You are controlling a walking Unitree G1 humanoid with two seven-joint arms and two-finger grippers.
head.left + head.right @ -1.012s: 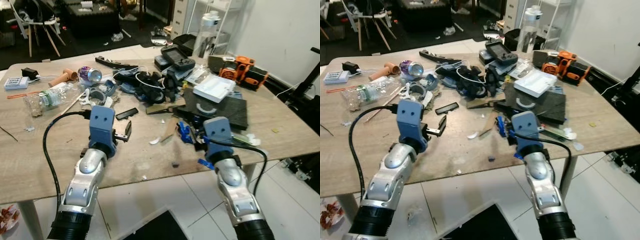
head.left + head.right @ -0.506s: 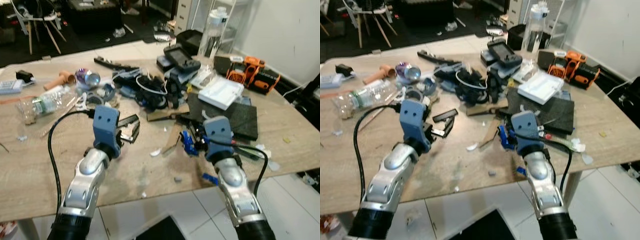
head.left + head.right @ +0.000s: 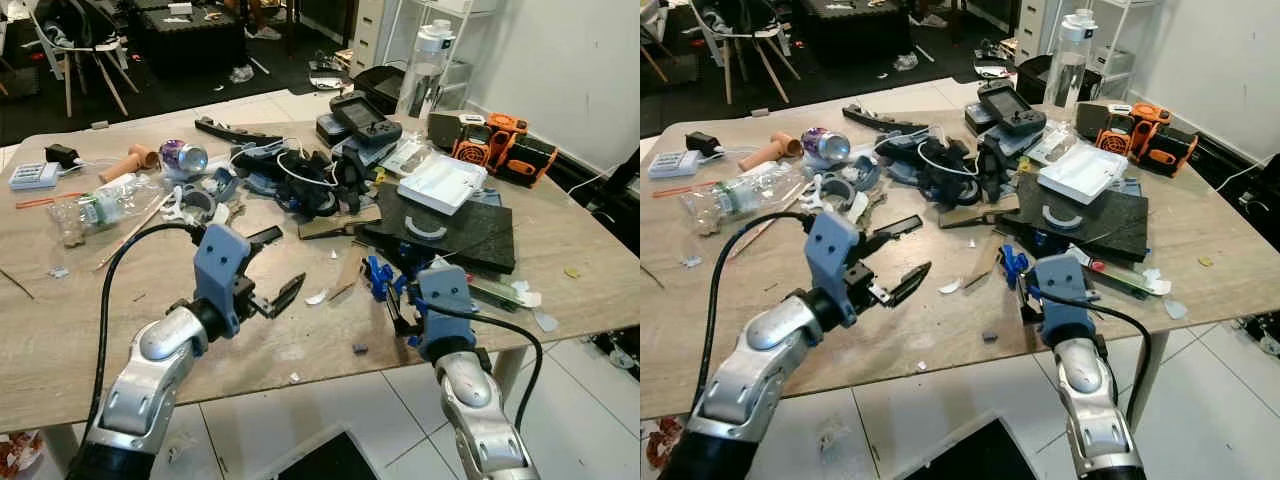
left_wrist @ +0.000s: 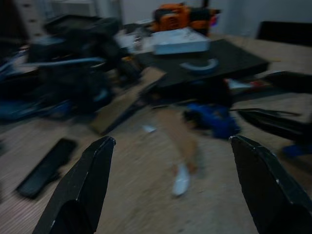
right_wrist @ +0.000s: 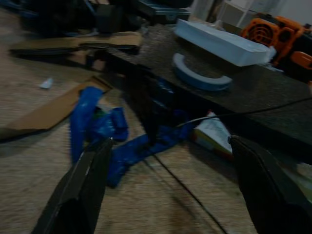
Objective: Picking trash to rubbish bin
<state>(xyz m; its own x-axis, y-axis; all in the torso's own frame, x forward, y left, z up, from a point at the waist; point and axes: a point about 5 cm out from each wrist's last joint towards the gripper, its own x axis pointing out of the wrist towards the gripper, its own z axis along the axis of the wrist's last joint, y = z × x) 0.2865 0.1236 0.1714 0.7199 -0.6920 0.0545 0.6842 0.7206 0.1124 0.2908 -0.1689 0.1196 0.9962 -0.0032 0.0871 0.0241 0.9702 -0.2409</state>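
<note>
- The blue scrap (image 5: 100, 134), a crumpled strip of thin blue film with a fleck of green in its folds, lies on the table (image 3: 60, 330) near the front edge, towards the right corner.
- It sits just beside the near edge of the black slab (image 3: 470, 235), touching a flat piece of card (image 5: 46, 114).
- A small white scrap (image 3: 317, 297) lies on bare wood near mid-table, close to the front edge (its material cannot be made out).
- The left gripper (image 3: 270, 268) hangs above the table just left of the white scrap, fingers spread wide and holding nothing.
- The right gripper (image 5: 168, 161) hovers just short of the blue scrap, fingers wide apart and empty; in the eye views its blue-grey wrist block hides one of them.
- Part of the blue scrap runs into the slab's shadow, where its outline is lost.
- The left wrist view is blurred, so the clutter (image 3: 300, 180) at the far side reads only as dark shapes.
</note>
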